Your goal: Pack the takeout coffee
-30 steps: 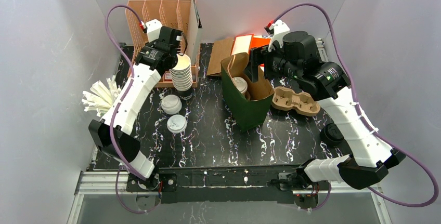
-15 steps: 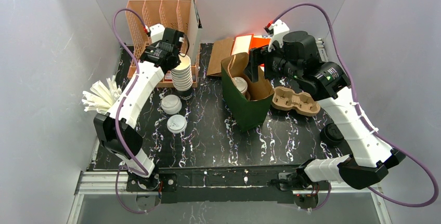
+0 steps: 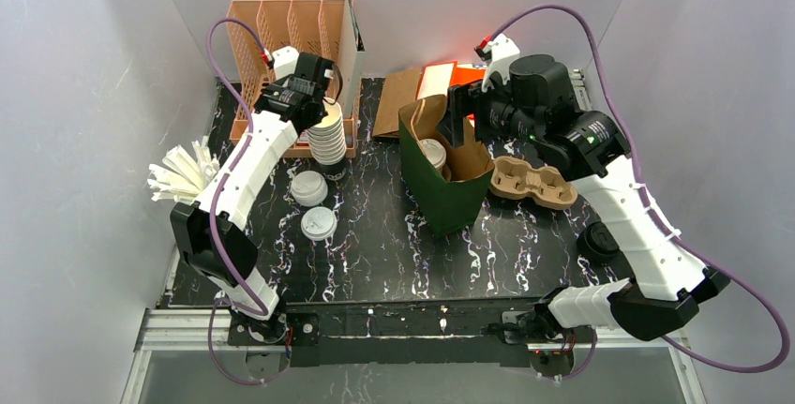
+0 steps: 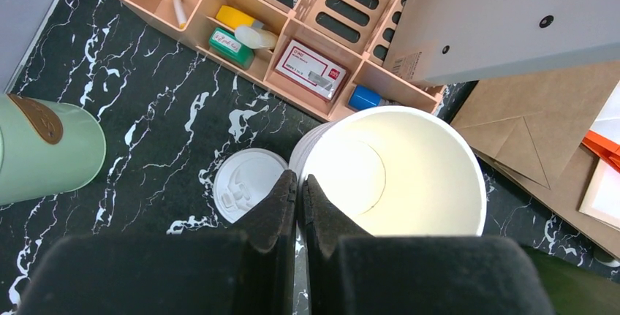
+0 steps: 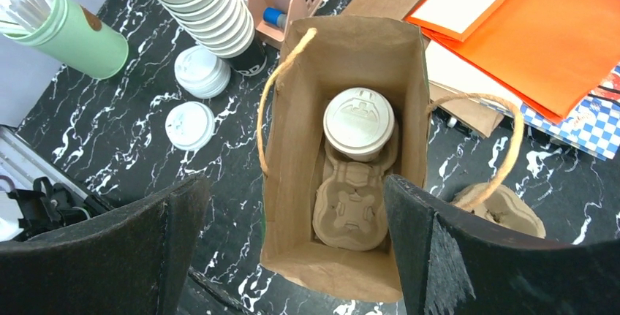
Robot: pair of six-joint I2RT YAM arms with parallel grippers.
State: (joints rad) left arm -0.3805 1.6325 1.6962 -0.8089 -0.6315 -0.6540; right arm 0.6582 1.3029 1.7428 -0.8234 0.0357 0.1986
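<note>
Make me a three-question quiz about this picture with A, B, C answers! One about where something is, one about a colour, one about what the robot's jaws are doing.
1. Where is the cup with a lid? A in the bag; B on the cup stack; C beside the straws.
2. What colour is the bag outside? A red; B green; C blue.
3. How are the right arm's jaws? A shut on a lid; B gripping the bag's handle; C wide open.
Answers: A, it sits in the tray inside the bag; B, its outer sides are green; C, they stand far apart above the bag.
</note>
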